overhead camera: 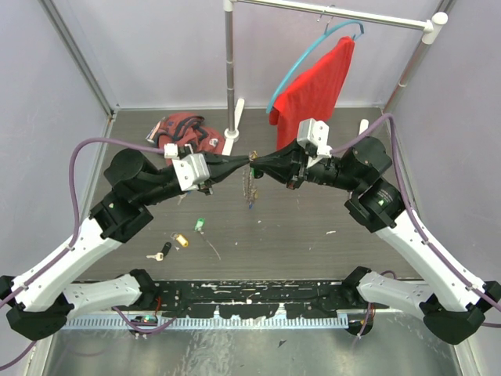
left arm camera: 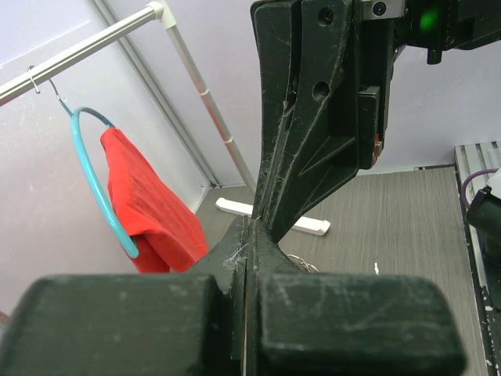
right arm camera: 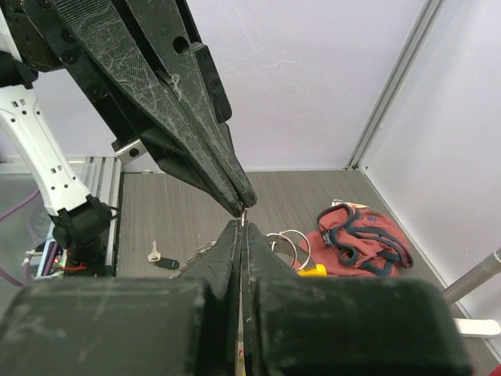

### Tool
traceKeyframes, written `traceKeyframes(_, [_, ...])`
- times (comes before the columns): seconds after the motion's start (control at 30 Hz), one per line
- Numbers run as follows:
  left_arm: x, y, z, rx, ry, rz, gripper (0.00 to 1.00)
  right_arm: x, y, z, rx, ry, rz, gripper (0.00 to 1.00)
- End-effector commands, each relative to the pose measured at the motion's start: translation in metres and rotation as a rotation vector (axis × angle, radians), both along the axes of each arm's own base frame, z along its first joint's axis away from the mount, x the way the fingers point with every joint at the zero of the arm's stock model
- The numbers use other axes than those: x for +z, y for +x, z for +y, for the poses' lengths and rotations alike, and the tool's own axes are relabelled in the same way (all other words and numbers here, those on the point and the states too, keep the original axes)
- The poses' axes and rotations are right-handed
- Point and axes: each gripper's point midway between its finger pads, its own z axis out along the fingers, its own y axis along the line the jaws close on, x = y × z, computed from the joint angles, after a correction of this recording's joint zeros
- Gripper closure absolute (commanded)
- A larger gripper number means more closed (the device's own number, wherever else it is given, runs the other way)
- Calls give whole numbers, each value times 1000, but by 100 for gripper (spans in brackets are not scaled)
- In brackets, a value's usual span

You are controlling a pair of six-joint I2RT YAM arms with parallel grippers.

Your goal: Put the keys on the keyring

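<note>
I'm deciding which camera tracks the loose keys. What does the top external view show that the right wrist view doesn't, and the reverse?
Only top external: a green key and a yellow key on the table, plus the hanging red cloth. Only right wrist: the keyring's separate loops with a yellow piece beside them. Both: the left gripper and right gripper shut tip to tip, the black key on the table, the red-and-dark bundle.

Top view looks down on the tabletop from behind the arms; each wrist view peers closely along its fingers — all share the meeting tips.
</note>
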Motion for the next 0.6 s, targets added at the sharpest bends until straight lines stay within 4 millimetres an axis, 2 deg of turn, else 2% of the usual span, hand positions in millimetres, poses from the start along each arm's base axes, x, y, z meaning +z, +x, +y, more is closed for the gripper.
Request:
traceKeyframes(0.0, [22, -9, 4, -25, -63, -43, 96, 19, -7, -3, 10, 37, -52, 99])
traceKeyframes(0.13, [25, -20, 10, -53, -71, -40, 57, 22, -11, -10, -3, 22, -111, 99])
traceKeyframes(0.2, [23, -27, 11, -79, -64, -36, 48, 22, -11, -13, -18, 16, -140, 99])
traceKeyframes(0.33, [18, -31, 15, -86, -47, 5, 45, 21, -14, -18, -28, -15, -200, 99])
traceKeyframes(0.57, [4, -46, 11, -174, 9, 19, 51, 25, -25, -24, -8, -25, -311, 99])
